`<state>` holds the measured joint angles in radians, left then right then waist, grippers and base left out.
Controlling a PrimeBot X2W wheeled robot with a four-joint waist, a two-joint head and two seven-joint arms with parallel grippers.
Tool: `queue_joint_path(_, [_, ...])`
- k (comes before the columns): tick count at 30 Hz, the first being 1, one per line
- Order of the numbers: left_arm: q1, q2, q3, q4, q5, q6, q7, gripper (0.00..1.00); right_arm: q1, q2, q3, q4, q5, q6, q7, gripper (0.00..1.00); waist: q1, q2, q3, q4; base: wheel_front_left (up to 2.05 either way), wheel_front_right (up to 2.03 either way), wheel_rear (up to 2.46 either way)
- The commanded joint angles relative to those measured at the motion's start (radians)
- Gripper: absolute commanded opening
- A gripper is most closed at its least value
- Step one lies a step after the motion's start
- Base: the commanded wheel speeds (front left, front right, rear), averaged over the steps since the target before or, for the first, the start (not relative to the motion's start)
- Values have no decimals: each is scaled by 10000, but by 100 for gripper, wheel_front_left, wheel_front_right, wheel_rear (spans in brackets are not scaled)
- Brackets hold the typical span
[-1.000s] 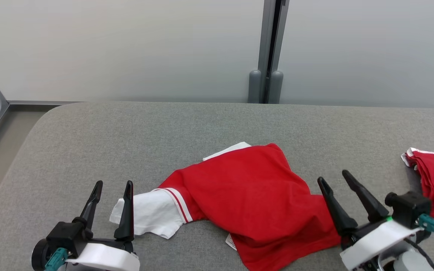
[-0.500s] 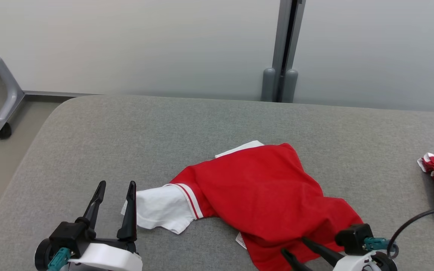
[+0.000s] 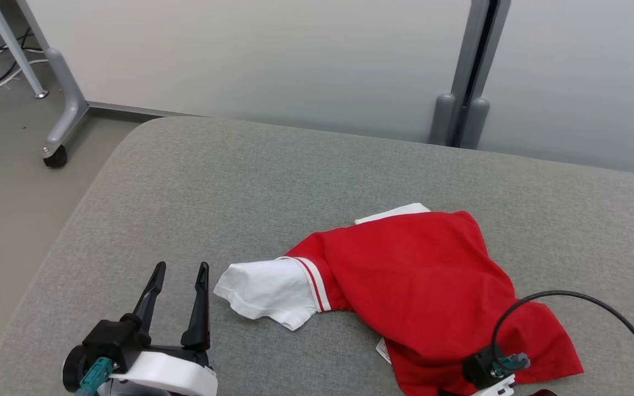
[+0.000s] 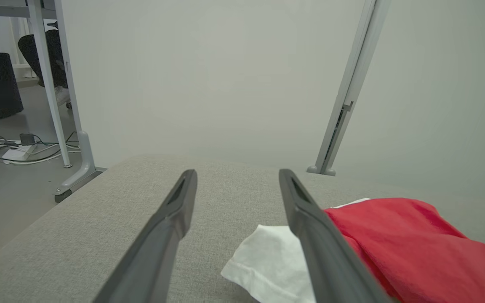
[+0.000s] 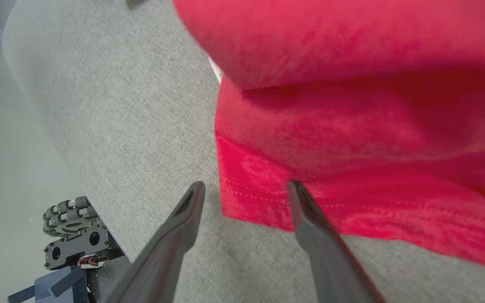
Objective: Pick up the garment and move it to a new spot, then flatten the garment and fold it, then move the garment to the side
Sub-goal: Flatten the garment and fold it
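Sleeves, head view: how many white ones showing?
1: white sleeve at the garment's left end, near the left gripper. White strip at its far edge may be a second, mostly hidden.

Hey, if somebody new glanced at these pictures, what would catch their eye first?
The red shirt stands out at once, lying crumpled right of middle on the grey padded table, its white sleeve sticking out to the left. Next come the left pincer, open beside that sleeve, and the right pincer, open at the shirt's near hem.
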<state>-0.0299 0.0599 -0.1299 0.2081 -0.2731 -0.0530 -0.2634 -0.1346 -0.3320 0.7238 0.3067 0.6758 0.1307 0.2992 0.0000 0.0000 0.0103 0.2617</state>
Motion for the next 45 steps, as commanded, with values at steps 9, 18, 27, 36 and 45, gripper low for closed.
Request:
queue_joint_path(9, [-13,3,102,-31,-16,53,-13,100,-81,89,-106,550,-877,2,107,0,0,0,-119,183,0,0,0])
queue_joint_path(18, [130,-12,193,-117,-5,43,-13,100,-315,-353,-944,-877,-341,2,-348,0,0,0,-250,-339,0,0,0])
queue_joint_path(27, [-180,-36,94,-202,7,-11,-13,100,-955,-1566,-2442,-2236,1124,3,-50,0,0,0,296,-767,0,0,0])
queue_joint_path(36, [-922,-56,-110,-217,85,-114,-15,100,-2460,-2777,-3143,-878,2769,3,1002,0,0,0,1594,-600,0,0,0])
queue_joint_path(45, [-1265,-67,-193,6,198,-150,-15,100,-3918,-2768,-2683,1051,2840,2,-371,100,0,0,1834,-553,0,0,0])
